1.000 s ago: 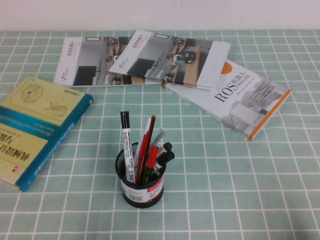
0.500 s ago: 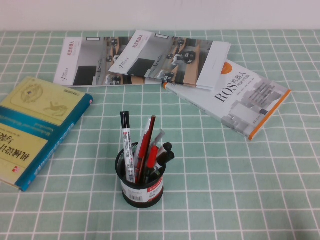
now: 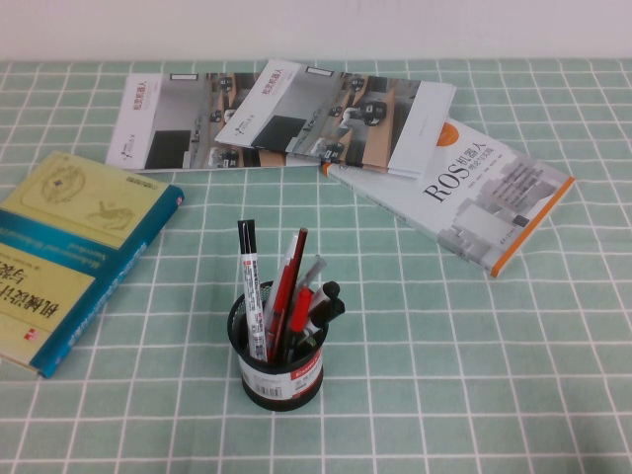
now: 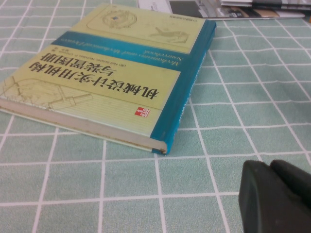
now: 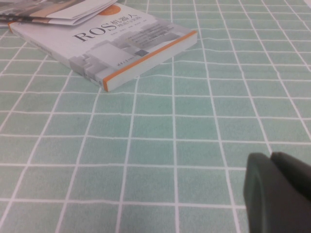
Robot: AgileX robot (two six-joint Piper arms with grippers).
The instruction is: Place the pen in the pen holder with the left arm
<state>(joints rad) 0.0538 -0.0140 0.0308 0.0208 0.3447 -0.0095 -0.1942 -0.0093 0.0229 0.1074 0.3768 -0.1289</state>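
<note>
The black wire-mesh pen holder [image 3: 277, 380] stands upright on the green checked cloth, front centre in the high view. The red-capped pen [image 3: 299, 304] stands inside it, leaning right, among several other pens, including a black-and-white marker [image 3: 251, 286] and a thin dark-red pen [image 3: 289, 276]. Neither arm shows in the high view. My left gripper [image 4: 270, 165] is shut and empty, low over the cloth near a teal and yellow book [image 4: 112, 73]. My right gripper [image 5: 271, 156] is shut and empty over bare cloth.
The teal and yellow book [image 3: 69, 247] lies at the left. Overlapping brochures [image 3: 286, 114] lie at the back. A white ROS book with an orange edge [image 3: 464, 193] lies at the back right and also shows in the right wrist view [image 5: 112, 43].
</note>
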